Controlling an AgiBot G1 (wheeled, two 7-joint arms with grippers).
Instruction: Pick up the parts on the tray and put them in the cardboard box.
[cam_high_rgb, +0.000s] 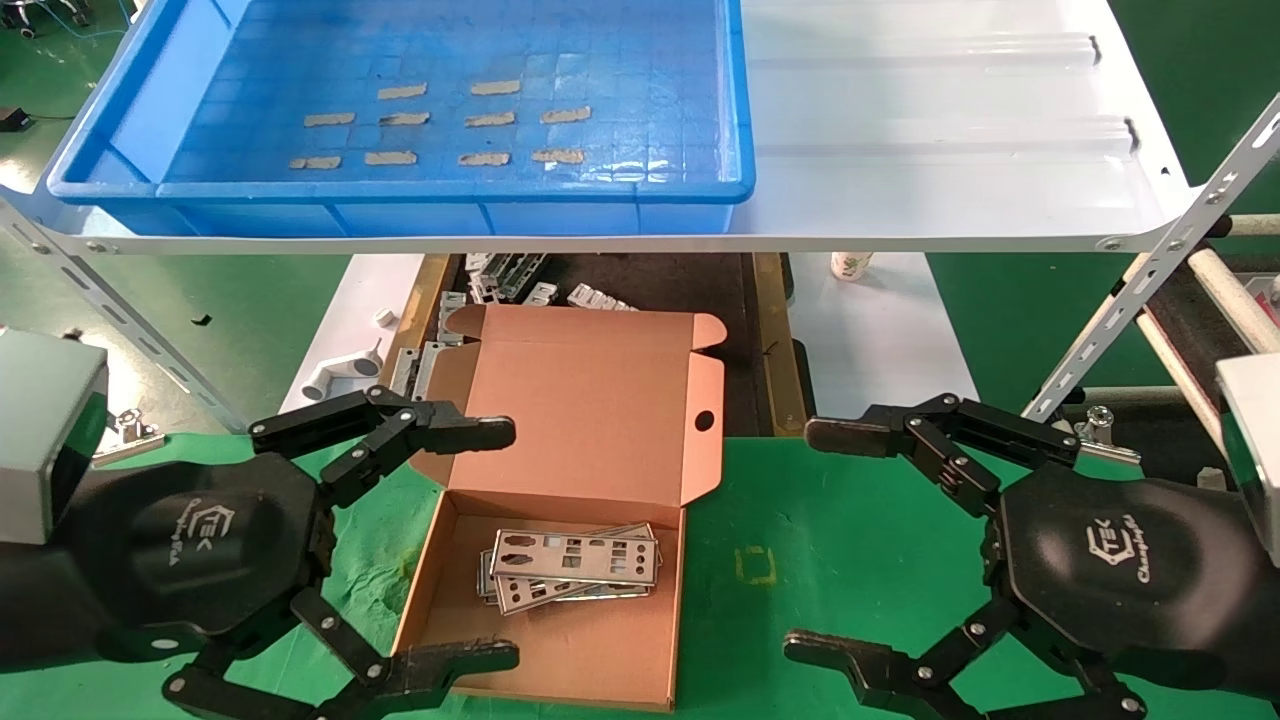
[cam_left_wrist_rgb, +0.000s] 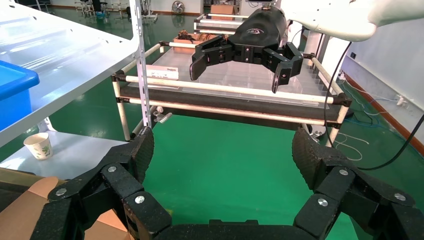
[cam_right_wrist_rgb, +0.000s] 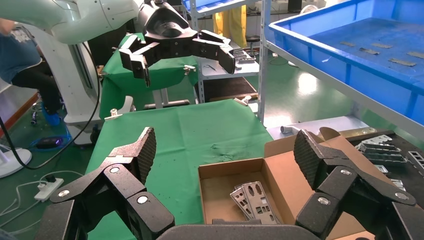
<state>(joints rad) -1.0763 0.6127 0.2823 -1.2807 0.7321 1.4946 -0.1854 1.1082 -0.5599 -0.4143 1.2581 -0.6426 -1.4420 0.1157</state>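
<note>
Resting: parts (cam_high_rgb: 572, 566) in cardboard box (cam_high_rgb: 600, 400) | tray (cam_high_rgb: 120, 120) bare but for tan strips

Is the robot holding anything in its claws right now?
No. The left claw and right claw are both open and empty; the parts lie in the cardboard box.

Head view is aimed forward and down over both end effectors. Wrist views are faced toward each other; the cardboard box (cam_high_rgb: 560, 520) is shared by all three.
</note>
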